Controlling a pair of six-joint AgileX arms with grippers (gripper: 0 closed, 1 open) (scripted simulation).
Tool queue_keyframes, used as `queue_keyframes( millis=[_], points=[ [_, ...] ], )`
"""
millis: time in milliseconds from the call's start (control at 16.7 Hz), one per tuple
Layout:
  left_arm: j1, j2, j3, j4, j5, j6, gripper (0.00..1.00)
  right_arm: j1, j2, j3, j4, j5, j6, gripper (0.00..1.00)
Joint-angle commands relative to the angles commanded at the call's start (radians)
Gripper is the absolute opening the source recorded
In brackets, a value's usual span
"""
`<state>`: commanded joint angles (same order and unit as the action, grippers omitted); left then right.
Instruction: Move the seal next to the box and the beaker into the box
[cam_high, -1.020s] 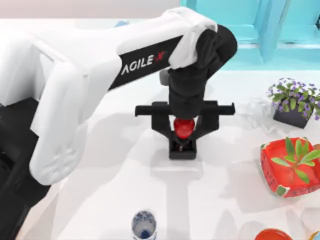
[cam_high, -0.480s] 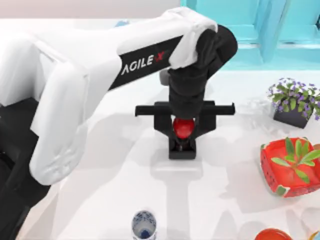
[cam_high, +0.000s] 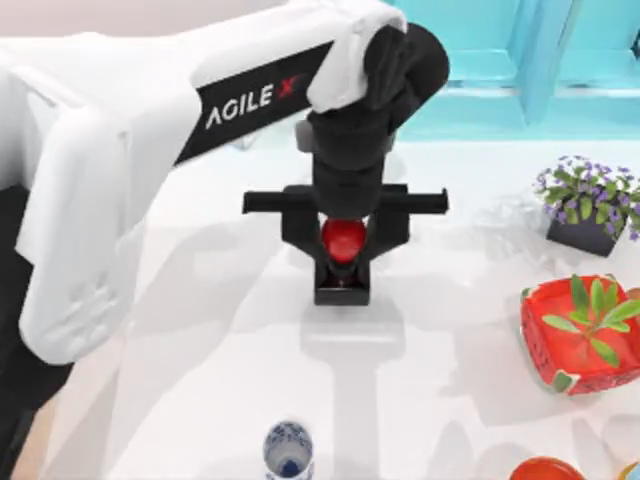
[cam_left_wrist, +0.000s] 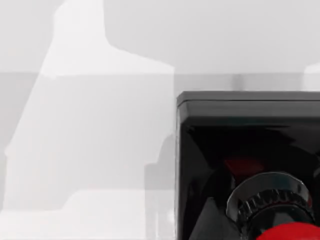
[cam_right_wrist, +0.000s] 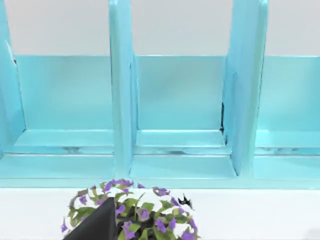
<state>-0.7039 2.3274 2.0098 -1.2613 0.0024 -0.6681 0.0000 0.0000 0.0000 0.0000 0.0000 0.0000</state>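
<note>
The left gripper, clamped on the seal, has carried it leftward and farther back over the counter. The beaker stays at the front edge.

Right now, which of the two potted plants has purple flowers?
The small plant in the dark square pot, standing nearer the turquoise shelf, carries purple flowers. The other, in the red watermelon-patterned pot, has only green leaves.
</note>
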Motion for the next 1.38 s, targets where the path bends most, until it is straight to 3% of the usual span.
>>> queue_keyframes(
  millis=[360, 780, 1380],
  points=[
    [0.132, -0.212, -0.059, -0.144, -0.001, 0.125, 0.0, 0.0, 0.0, 0.0, 0.0, 0.0, 0.0, 1.0],
    [0.143, -0.254, -0.092, -0.142, -0.003, 0.155, 0.0, 0.0, 0.0, 0.0, 0.0, 0.0, 0.0, 1.0],
    [0.247, -0.713, -0.61, -0.101, -0.007, 0.223, 0.0, 0.0, 0.0, 0.0, 0.0, 0.0, 0.0, 1.0]
  ],
)
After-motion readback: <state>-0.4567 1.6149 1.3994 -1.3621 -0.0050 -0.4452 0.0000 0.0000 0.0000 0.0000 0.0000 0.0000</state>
